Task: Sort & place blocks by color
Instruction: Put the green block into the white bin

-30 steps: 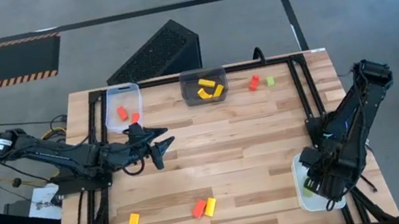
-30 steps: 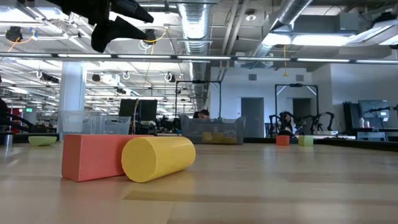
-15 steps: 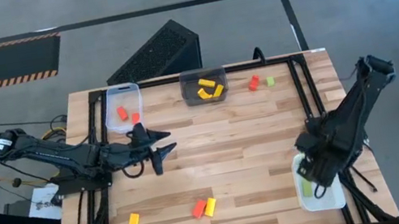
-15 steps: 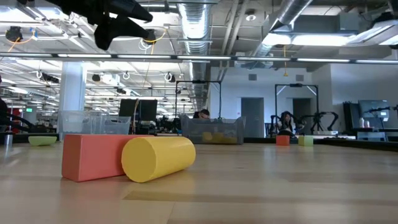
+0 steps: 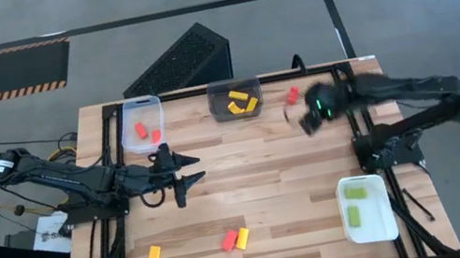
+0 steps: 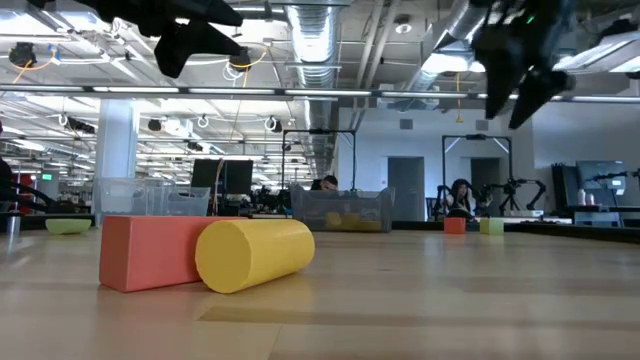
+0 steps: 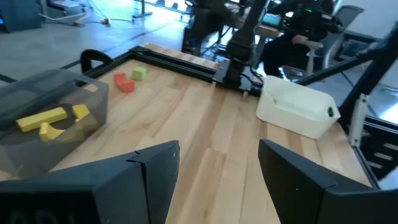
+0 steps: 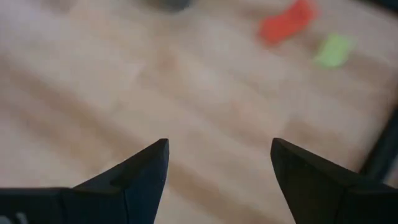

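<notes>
Small red, yellow and green blocks are spread over the wooden table. A red block (image 8: 286, 22) and a green block (image 8: 334, 50) lie near the far edge. My right gripper (image 5: 307, 118) hangs open above the table just short of them, holding nothing. Several more blocks lie near the front edge: two yellow (image 5: 153, 254), two red (image 5: 229, 240) and one green. My left gripper (image 5: 182, 171) is open and empty, held above the table's left half. In the low view it is the one at the upper left (image 6: 190, 40), and my right gripper (image 6: 520, 60) is at the upper right.
A clear tray (image 5: 142, 124) with red blocks and a dark grey tray (image 5: 235, 99) with yellow blocks stand at the far edge. A white tray (image 5: 366, 207) with two green blocks sits at the near right. A black frame (image 5: 361, 115) borders the table.
My right gripper has swung away from the white tray, rising and travelling toward the far edge, and now hangs near the red and green blocks there. Two green blocks lie uncovered in the white tray. My left gripper has rolled a little in place.
</notes>
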